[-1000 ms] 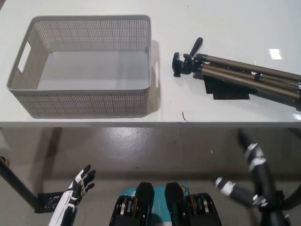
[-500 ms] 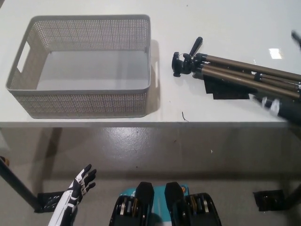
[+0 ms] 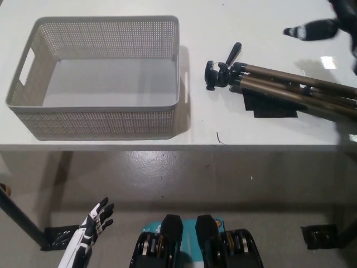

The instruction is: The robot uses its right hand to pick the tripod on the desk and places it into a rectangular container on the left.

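A folded tripod (image 3: 279,88) with bronze legs and a black head lies on the white desk (image 3: 234,33), head pointing left, legs running off the right edge. My black right hand (image 3: 323,25) is blurred at the top right corner, above and behind the tripod's legs, touching nothing; its fingers look spread. The grey perforated rectangular basket (image 3: 100,120) stands on the desk's left part with nothing inside. My white left hand (image 3: 92,231) hangs low at the bottom left, below the desk, fingers apart.
A black flat patch (image 3: 273,107) lies on the desk under the tripod legs. The desk's front edge runs across the middle of the picture, with grey floor (image 3: 184,178) below it.
My right hand has risen from below the desk edge at the lower right, past the tripod legs, up to the top right corner. Tripod, basket and left hand have stayed put.
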